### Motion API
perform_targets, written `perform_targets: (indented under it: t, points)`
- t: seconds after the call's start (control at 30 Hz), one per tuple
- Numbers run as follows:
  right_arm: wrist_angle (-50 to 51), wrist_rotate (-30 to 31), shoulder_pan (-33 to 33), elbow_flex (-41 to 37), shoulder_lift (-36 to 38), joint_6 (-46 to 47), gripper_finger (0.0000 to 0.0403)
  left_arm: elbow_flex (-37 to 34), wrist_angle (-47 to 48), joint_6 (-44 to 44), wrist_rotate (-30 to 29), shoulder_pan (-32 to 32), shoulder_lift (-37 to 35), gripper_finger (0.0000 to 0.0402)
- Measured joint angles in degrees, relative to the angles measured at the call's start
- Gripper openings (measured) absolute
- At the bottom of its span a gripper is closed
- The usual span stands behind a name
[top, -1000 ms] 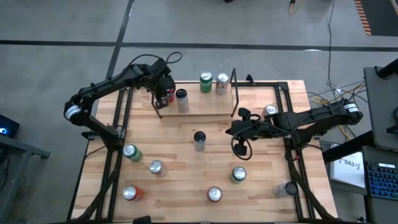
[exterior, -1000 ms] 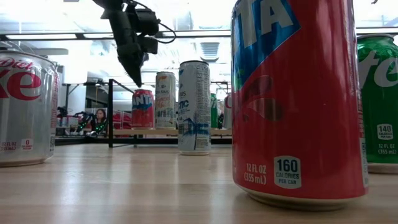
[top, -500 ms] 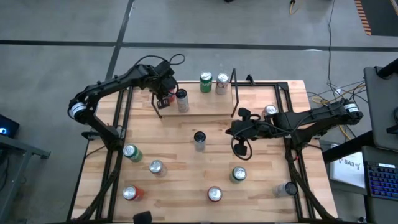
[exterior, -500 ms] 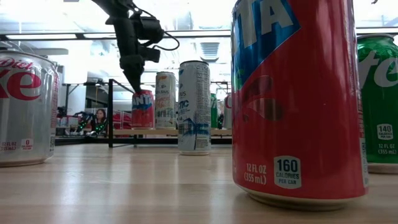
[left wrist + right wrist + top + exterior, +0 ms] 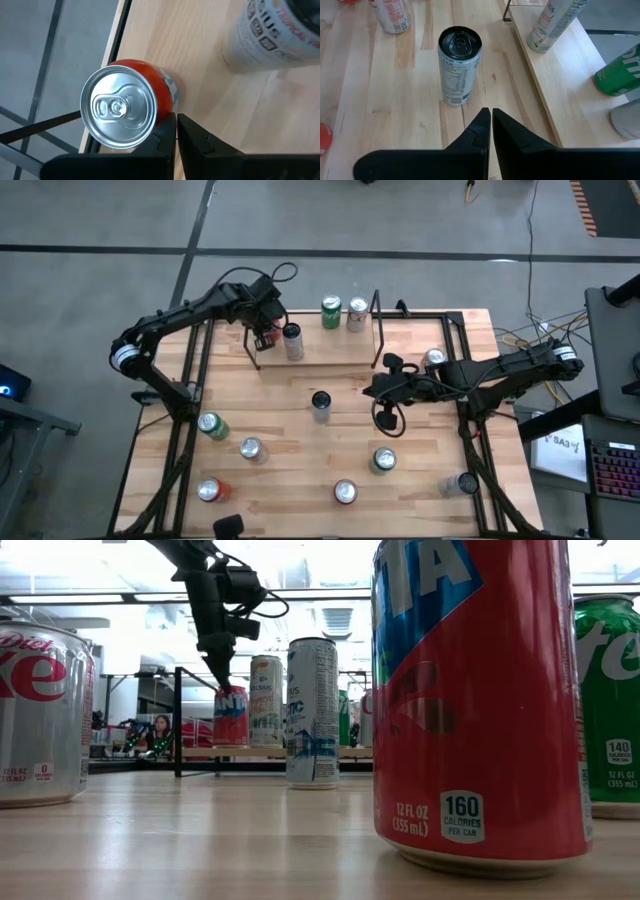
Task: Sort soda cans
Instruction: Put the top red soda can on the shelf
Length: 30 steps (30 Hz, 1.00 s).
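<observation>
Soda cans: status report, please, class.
Left hand shut, beside red can on raised shelf. Right hand shut, facing tall slim can. Nothing blocking.

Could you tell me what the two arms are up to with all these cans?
The robot is sorting soda cans on a wooden table. The left gripper, fingers shut, sits right beside a red can on the raised shelf at the back, holding nothing. The right gripper, also shut and empty, hovers mid-table near a tall dark-topped can. More cans stand scattered across the front.
</observation>
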State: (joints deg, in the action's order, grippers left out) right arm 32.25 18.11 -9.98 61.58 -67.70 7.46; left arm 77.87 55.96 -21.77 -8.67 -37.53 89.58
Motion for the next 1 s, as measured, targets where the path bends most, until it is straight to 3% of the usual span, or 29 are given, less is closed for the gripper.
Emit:
perform_targets:
  t: [1.0]
  points:
    - [0.0, 0.0, 0.0, 0.0, 0.0, 0.0, 0.0009, 0.0, -1.1, 1.9, -1.3, -2.0, 0.0, 0.0]
